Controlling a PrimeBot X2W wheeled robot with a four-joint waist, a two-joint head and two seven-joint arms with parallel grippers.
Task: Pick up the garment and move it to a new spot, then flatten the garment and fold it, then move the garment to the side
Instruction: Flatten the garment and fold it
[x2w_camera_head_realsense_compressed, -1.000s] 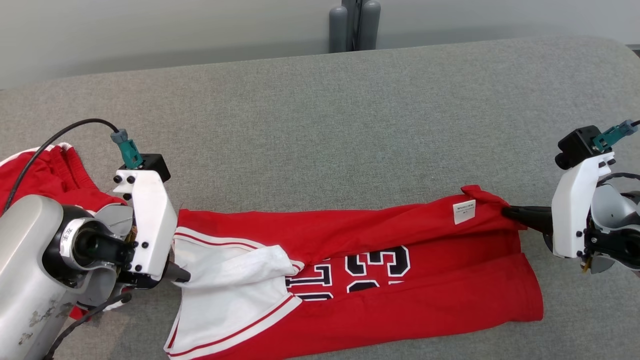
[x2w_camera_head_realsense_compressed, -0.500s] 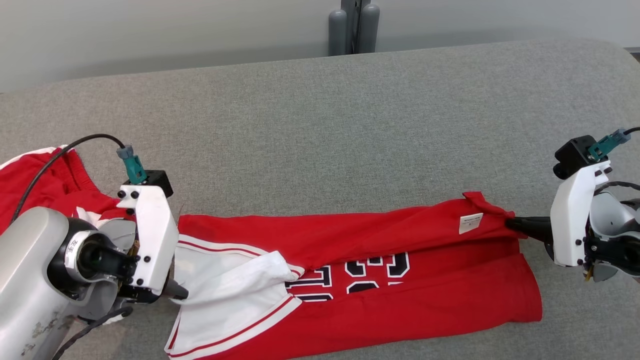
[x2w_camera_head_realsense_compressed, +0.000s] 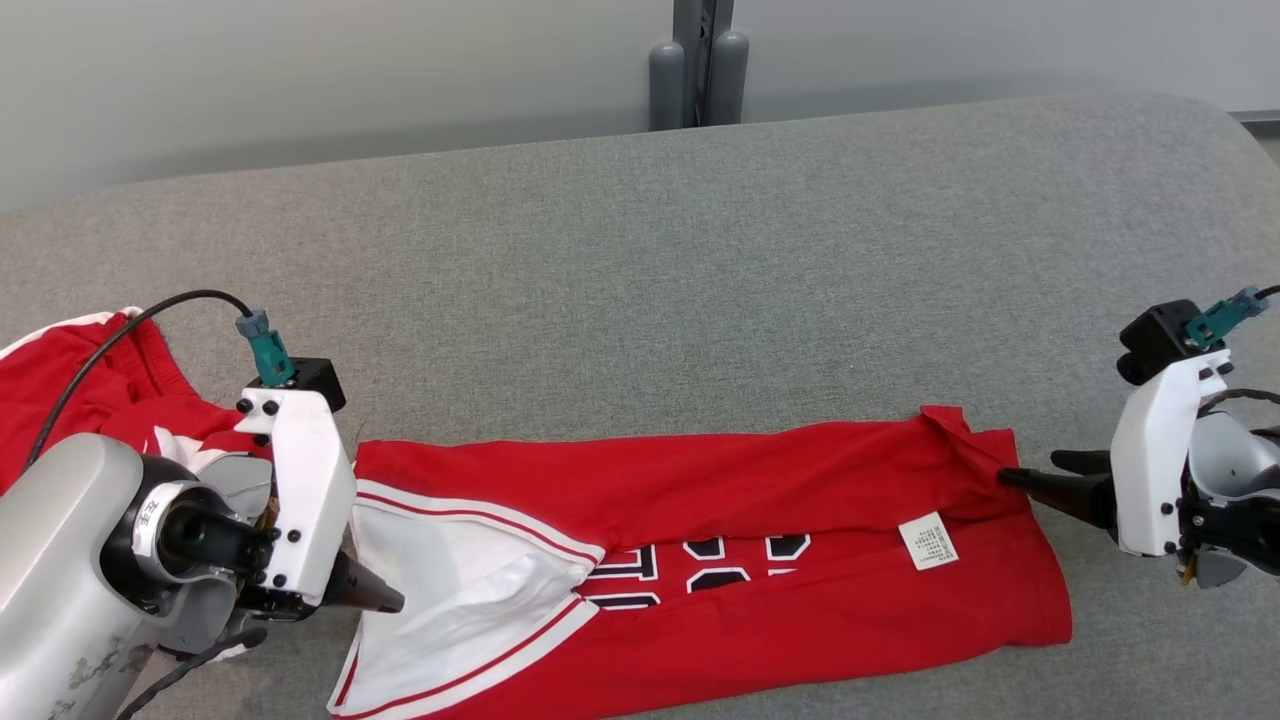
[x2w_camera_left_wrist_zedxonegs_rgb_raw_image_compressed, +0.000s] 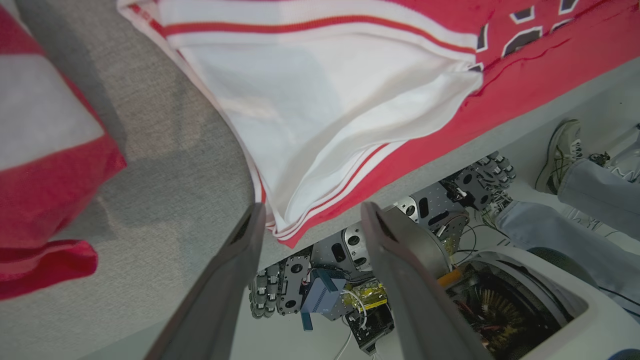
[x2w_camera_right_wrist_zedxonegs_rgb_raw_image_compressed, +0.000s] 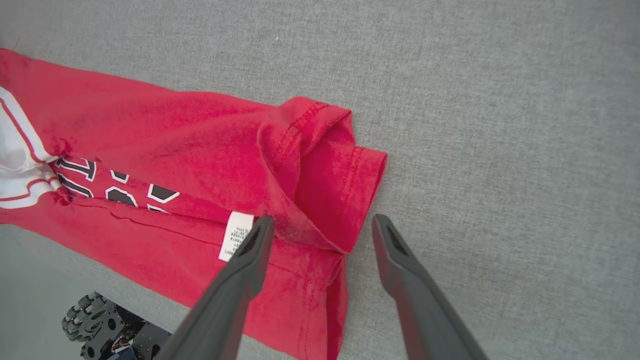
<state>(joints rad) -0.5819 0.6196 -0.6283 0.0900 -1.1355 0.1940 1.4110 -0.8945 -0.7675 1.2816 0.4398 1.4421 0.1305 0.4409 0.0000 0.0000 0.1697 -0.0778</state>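
Both grippers are loose and hold nothing. The left gripper (x2w_camera_left_wrist_zedxonegs_rgb_raw_image_compressed: 312, 210) has its jaws apart at the jersey's (x2w_camera_head_realsense_compressed: 700, 540) white left end; the right gripper (x2w_camera_right_wrist_zedxonegs_rgb_raw_image_compressed: 322, 221) has its jaws apart around the right hem corner.

The jersey lies half-folded lengthwise along the table's (x2w_camera_head_realsense_compressed: 700, 280) near edge.

Risks:
- The bunched right hem would get creased in by the next fold.
- A pull towards the near side could drag the jersey off the edge.
- The left arm could snag the spare red garment (x2w_camera_head_realsense_compressed: 70, 380).

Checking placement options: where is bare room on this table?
Free: the wide strip of table behind the jersey, up to the back edge, and the right end around the right gripper. Crowded: the left end, where the left gripper sits between the jersey and another red garment.
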